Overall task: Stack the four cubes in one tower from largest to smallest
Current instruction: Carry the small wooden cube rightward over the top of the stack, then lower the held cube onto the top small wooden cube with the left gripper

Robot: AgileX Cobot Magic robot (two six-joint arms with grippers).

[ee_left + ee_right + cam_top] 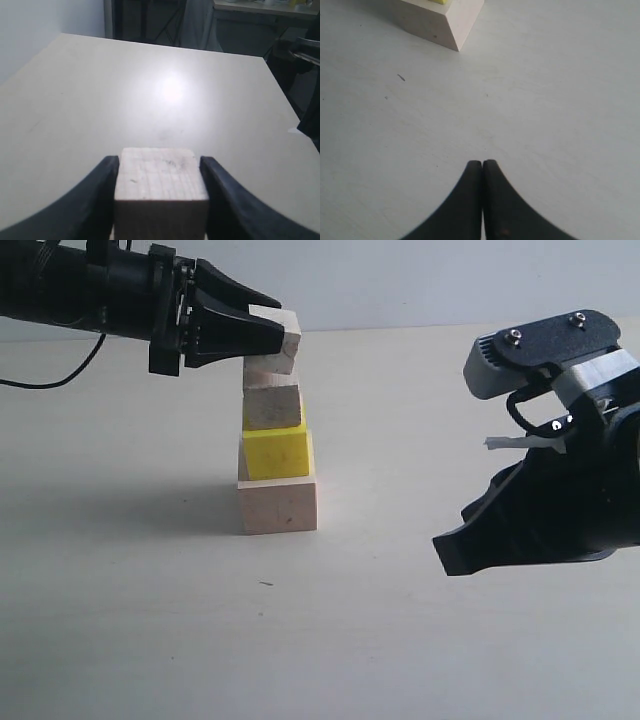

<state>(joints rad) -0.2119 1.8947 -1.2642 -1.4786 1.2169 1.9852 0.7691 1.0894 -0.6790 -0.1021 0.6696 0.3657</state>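
The left claw (268, 335), reaching in from the upper left of the exterior frame, is closed partway on a small pale wood cube (280, 332). The left wrist view shows the two dark jaws pressed flat against opposite faces of that cube (161, 187), so the grip looks firm. The held cube sits tilted, with its lower corner just over the second small pale wood cube (272, 406). Whether the two touch cannot be told from here. Below that block come the mid-size bright yellow cube (278, 453) and then the large pale wood cube (279, 506), which rests on the pale surface (150, 620) left of the frame's centre. Three levels of the tower (277, 455) are therefore up, and the step in hand is placing the fourth and smallest block on top. The next move likely calls for levelling the tilted cube, centring it over the block beneath, lowering it until it seats flat, and only then opening the jaws. A crooked release could tip it off or nudge the column. The right claw (452, 552) hangs at the right of the frame, well apart from the tower. Its jaws are pressed together and empty, as the right wrist view (482, 166) shows, above bare surface.
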